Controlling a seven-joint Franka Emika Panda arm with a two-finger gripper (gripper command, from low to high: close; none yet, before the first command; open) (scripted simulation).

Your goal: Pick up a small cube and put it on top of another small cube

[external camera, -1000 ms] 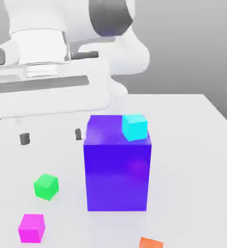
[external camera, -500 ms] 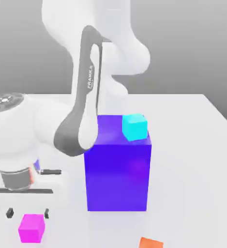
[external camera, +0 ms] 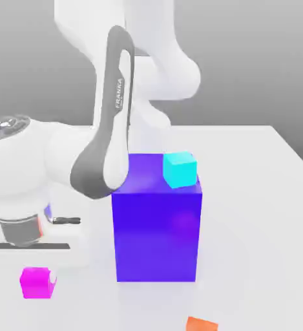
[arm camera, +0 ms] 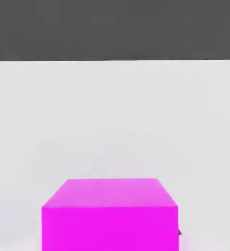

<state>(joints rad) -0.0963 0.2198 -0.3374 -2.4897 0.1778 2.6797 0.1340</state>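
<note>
A small magenta cube (external camera: 35,284) sits low at the exterior view's left, near the table's front edge. My gripper (external camera: 36,282) comes down on it from above and is shut on the magenta cube, with one fingertip (external camera: 52,278) showing against its side. In the hand view the magenta cube (arm camera: 109,213) looms close between the jaws. A small cyan cube (external camera: 179,169) rests on the top front corner of a tall blue-violet block (external camera: 157,226). A small orange cube (external camera: 201,324) lies at the front edge.
The tall blue-violet block stands mid-table, just to the exterior view's right of my hand. My white arm's links (external camera: 108,155) lean against its left side. White table (external camera: 257,213) stretches out to the exterior view's right.
The arm swung down to the front left, covering the green cube. The fingers went from wide apart above the magenta cube to shut on it, and the cube now sits slightly higher.
</note>
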